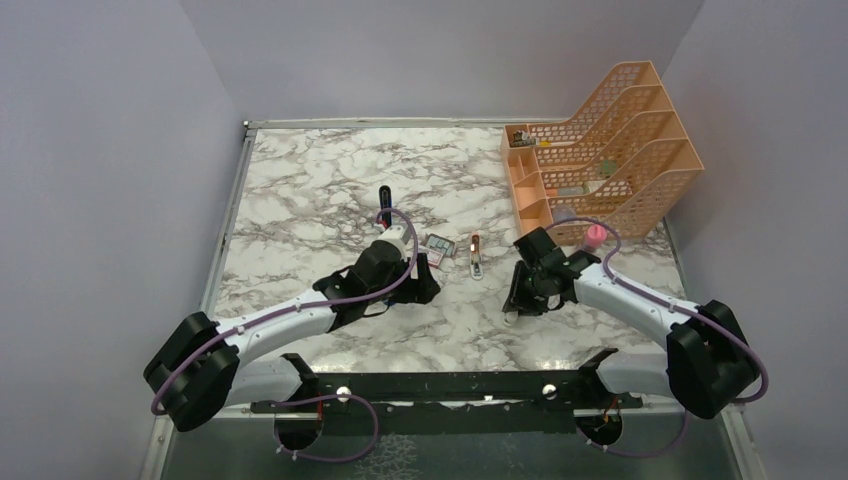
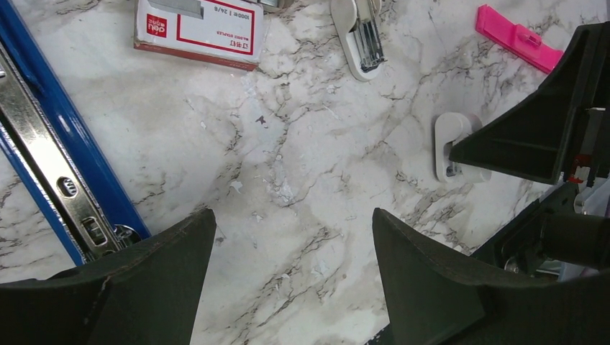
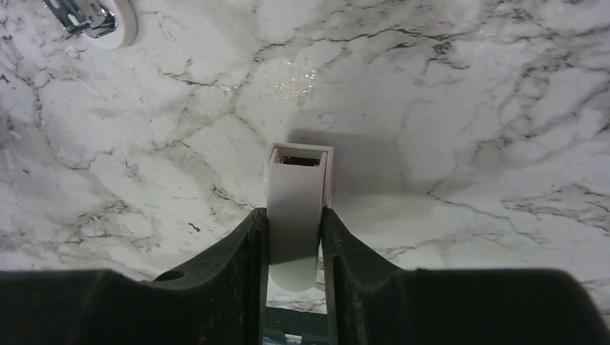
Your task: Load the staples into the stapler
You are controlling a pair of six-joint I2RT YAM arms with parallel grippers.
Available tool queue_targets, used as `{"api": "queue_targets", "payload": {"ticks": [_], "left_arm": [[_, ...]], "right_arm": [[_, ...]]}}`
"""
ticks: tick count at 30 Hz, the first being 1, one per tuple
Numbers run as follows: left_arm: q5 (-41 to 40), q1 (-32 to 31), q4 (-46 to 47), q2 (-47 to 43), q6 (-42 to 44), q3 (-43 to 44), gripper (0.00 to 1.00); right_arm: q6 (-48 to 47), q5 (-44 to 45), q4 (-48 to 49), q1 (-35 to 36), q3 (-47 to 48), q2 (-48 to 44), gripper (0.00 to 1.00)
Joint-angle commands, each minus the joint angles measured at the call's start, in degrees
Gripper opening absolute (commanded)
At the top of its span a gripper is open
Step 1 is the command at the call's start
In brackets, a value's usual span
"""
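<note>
R gripper (image 3: pixel 293 223) clamped on small white hollow piece (image 3: pixel 301 180), low over marble tabletop (image 3: pixel 467 108); purpose unclear. L gripper (image 2: pixel 291 215) spread wide, empty, hovering beside stapler (image 2: pixel 50 151), which lies w/ channel bared upward, prob. for loading. Staples box (image 2: pixel 201 21) near, not touching.

The stapler (image 2: pixel 68 188) lies at the left of the counter (image 1: pixel 300 180), under the left arm. The staples box (image 1: pixel 438 247) sits just right of it. A small holder with metal strips (image 1: pixel 476 258) lies further right. A rack (image 1: pixel 600 150) stands in the far right corner. In front of the rack, a small plastic piece (image 3: pixel 298 180) sits between the fingers of the right gripper (image 3: pixel 295 215).
</note>
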Motion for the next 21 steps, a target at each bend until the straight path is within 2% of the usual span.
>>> {"api": "queue_targets", "payload": {"ticks": [1,3,4,7,13,17,21], "left_arm": [[3.25,-0.08,3.05,1.21,-1.53,1.28,0.81],[3.77,-0.06,3.34,1.85,-1.81,1.28,0.81],[3.88,-0.07,3.37,2.01,-1.85,1.31,0.81],[3.8,-0.08,3.16,2.25,-1.73,1.51,0.81],[3.51,-0.11,3.35,2.41,-1.75,1.41,0.81],[4.05,-0.05,4.09,2.89,-2.35,1.07,0.81],[4.75,-0.07,4.69,3.22,-2.81,0.76,0.81]], "right_arm": [[-5.88,-3.9,2.92,-0.02,0.97,1.25,0.36],[-6.32,-2.59,1.3,-0.02,1.59,1.84,0.54],[-6.55,-1.97,0.48,-0.02,1.88,1.9,0.59],[-7.45,-1.36,-1.77,-0.02,2.7,0.95,0.64],[-9.11,-5.22,-4.48,0.09,3.44,-0.36,0.61],[-8.79,-9.47,-2.65,0.25,2.12,-0.48,0.55],[-8.15,-9.95,-1.63,0.25,1.12,0.1,0.44]]}}
